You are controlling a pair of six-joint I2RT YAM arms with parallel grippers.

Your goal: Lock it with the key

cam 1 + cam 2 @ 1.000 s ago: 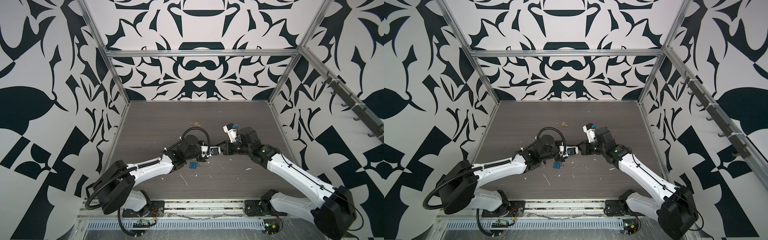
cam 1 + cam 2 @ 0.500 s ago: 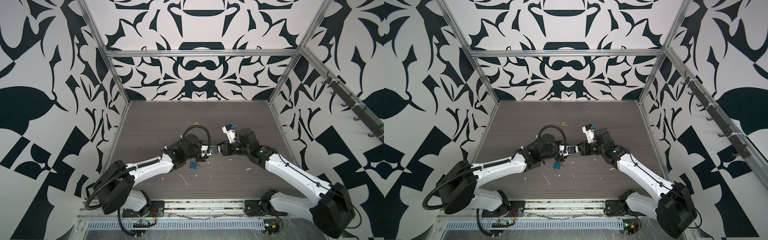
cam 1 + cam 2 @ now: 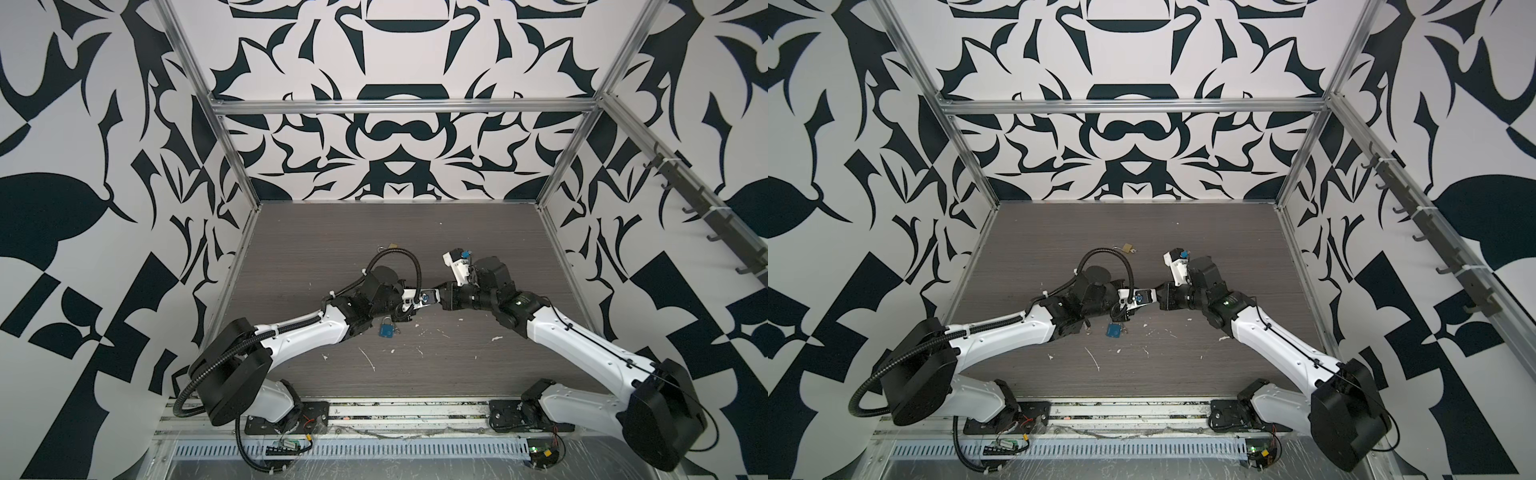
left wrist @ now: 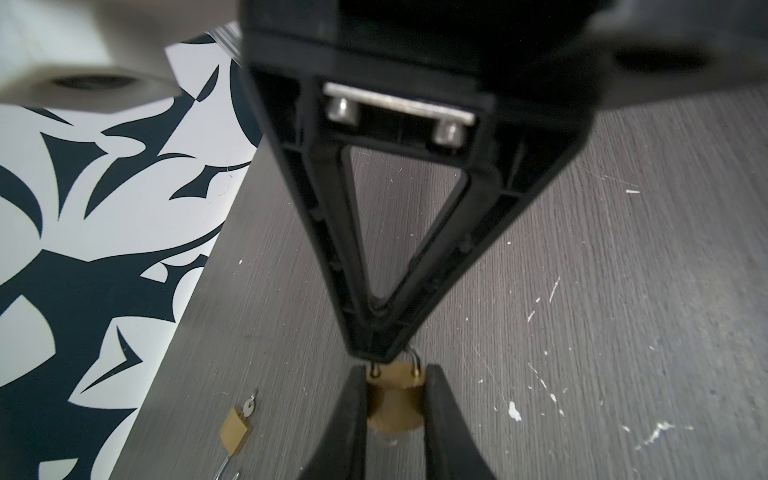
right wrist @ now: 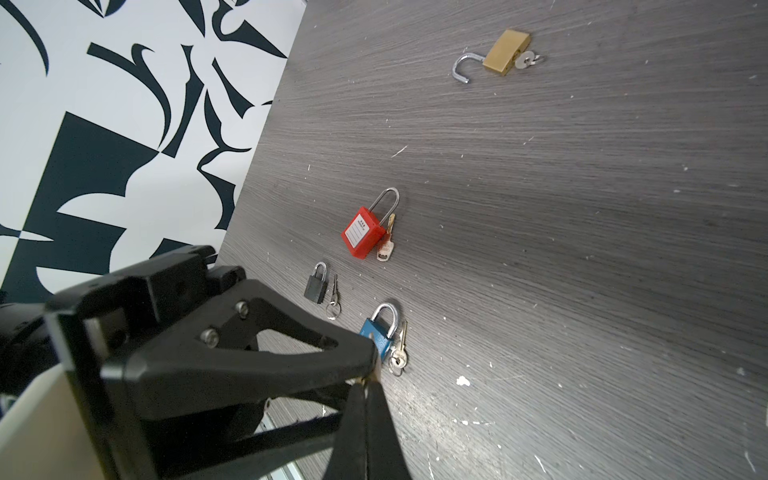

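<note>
One big grey worktop (image 3: 478,249) is shared by everything, and over its middle the two arms are set nose to nose. The left hand (image 4: 395,374) is clamped on the body of a brass padlock (image 4: 395,405), which is held up off the surface. The right hand (image 4: 376,351) is clenched tight, with its tips parked right at the shackle (image 4: 415,361). Whether the bar is actually pinched or just pressed can't be told, tbh.

Four spares can be seen lying on the worktop, well apart from the hands: a second brass padlock (image 5: 505,52) with its shackle swung open, a red padlock (image 5: 361,235), a blue padlock (image 5: 376,336) and a black padlock (image 5: 316,286).

The bit that matters is the held lock's long axis, shackle to base. It is lined up with both hands, with the shackle end aimed straight at the right hand and the base aimed back into the left. So any push on the shackle is probably best made by the right hand, straight down that line. No key can be made out on the held lock.
</note>
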